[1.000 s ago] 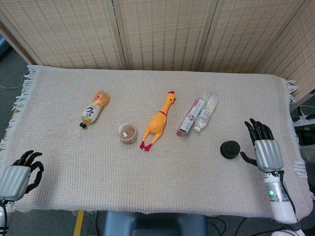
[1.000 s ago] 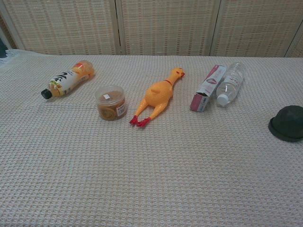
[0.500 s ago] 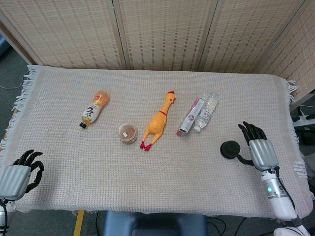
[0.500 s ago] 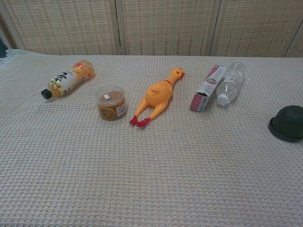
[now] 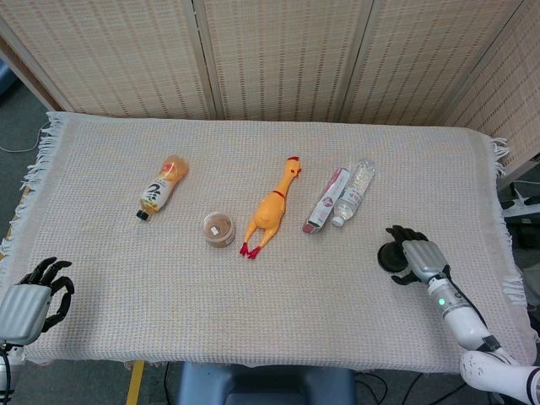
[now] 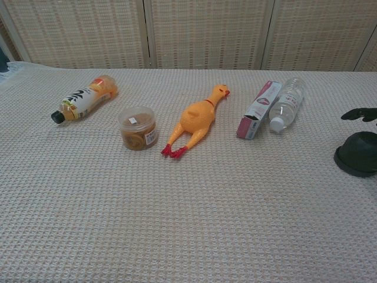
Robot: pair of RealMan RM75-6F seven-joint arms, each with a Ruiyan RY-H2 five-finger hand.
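Note:
A black dome-shaped object point(image 5: 390, 255) point(image 6: 357, 154) lies on the cloth at the right. My right hand point(image 5: 419, 260) hovers just beside and over it, fingers spread, holding nothing. In the chest view only its dark fingertips point(image 6: 359, 114) show, a little above the dome. My left hand point(image 5: 25, 307) hovers over the front left edge of the table with its fingers loosely apart, empty and far from every object.
Across the middle of the woven cloth point(image 5: 278, 304) lie an orange drink bottle point(image 5: 160, 187) point(image 6: 84, 98), a small lidded jar point(image 5: 218, 229) point(image 6: 138, 127), a yellow rubber chicken point(image 5: 272, 208) point(image 6: 196, 119), a pink box point(image 5: 326, 199) point(image 6: 258, 108) and a clear water bottle point(image 5: 353, 192) point(image 6: 285, 104). Wicker screens stand behind.
My right hand has come down and turned beside the black dome, its fingertips now entering the chest view. The left hand and objects stayed put.

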